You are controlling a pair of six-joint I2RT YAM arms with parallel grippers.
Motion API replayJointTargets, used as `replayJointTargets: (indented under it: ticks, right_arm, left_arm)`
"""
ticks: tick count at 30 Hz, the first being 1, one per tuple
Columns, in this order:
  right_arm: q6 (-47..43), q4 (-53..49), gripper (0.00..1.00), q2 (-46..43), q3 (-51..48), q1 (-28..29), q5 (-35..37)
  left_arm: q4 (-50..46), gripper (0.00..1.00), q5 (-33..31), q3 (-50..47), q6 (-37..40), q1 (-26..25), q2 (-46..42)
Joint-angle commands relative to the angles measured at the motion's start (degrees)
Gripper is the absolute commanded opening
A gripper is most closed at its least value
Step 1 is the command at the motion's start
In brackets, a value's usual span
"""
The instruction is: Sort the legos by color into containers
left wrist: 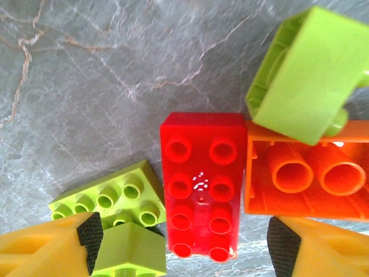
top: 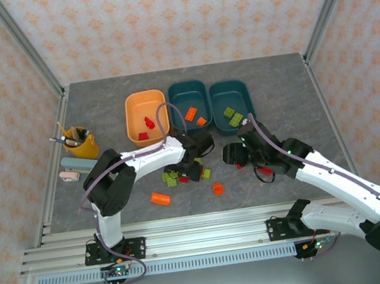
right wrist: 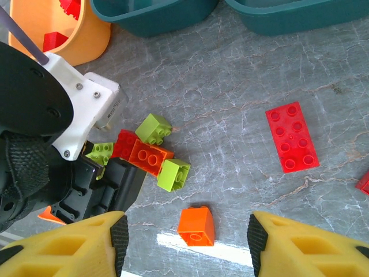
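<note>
A cluster of legos lies mid-table. In the left wrist view my left gripper [left wrist: 184, 249] is open low over it, straddling a red eight-stud brick [left wrist: 202, 184], with a green plate [left wrist: 115, 199] by its left pad and an upturned orange brick [left wrist: 308, 179] to the right. A green brick [left wrist: 308, 72] leans above that. My right gripper [right wrist: 187, 242] is open above a small orange brick [right wrist: 197, 226]. A flat red brick [right wrist: 292, 137] lies to its right. The orange tub [top: 133, 114] holds red bricks, the middle teal tub [top: 176, 91] orange ones, the right teal tub [top: 216, 96] green ones.
A yellow cup of tools [top: 80, 143] and a pale flat object [top: 73, 169] sit at the left. Another orange brick [top: 160, 198] lies near the front edge. The left gripper [top: 194, 171] and right gripper [top: 236, 155] work close together. Frame rails bound the table.
</note>
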Motion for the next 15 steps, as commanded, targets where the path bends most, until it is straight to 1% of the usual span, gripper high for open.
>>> replayJointTargets:
  ticks: [1,7,12,15]
  right_arm:
    - [1.1,-1.2,0.59,-1.3,0.0,0.3,1.3]
    - [1.2,-1.9,0.59,-2.3,-0.3,0.3,1.7]
    - [1.9,-1.6,0.59,-2.7,-0.8,0.3,1.8]
    - [2.0,-1.5,0.59,-2.6,-0.8,0.3,1.9]
  left_arm:
    - [-1.2,0.76,-1.5,2.6,1.5,0.7,2.7]
    - [0.9,0.71,2.4,1.3,0.9,4.0,3.1]
    - [2.4,0.6,4.6,1.7,2.8,4.2,4.0]
    - [2.7,0.56,5.5,2.2,3.2,4.2,4.5]
